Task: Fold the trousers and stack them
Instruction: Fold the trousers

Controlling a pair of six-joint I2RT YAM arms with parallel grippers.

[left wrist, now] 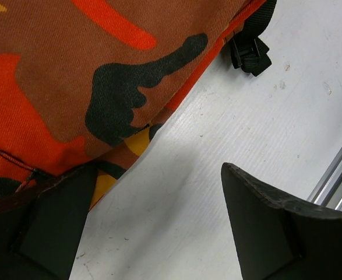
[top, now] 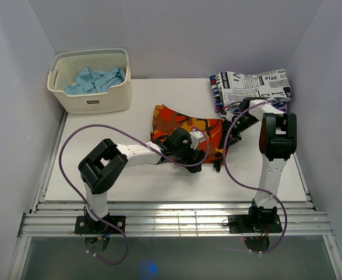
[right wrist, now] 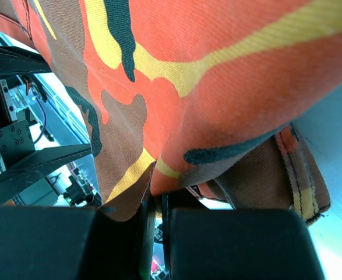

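Observation:
Orange camouflage trousers [top: 185, 127] lie folded mid-table. They take up the upper left of the left wrist view [left wrist: 71, 87] and fill the right wrist view [right wrist: 217, 76]. My left gripper [top: 203, 156] is open at their near edge; one finger [left wrist: 48, 221] touches the cloth edge, the other [left wrist: 275, 227] is over bare table. My right gripper [top: 229, 135] is shut on the trousers' right edge, which is pinched between its jaws [right wrist: 156, 201]. A black buckle strap [left wrist: 249, 49] hangs off the trousers. Folded black-and-white print trousers [top: 252, 87] lie at the back right.
A cream basket [top: 92, 81] with blue cloth [top: 95, 79] in it stands at the back left. White walls enclose the table on three sides. A metal rail [left wrist: 337, 175] runs along the table's near edge.

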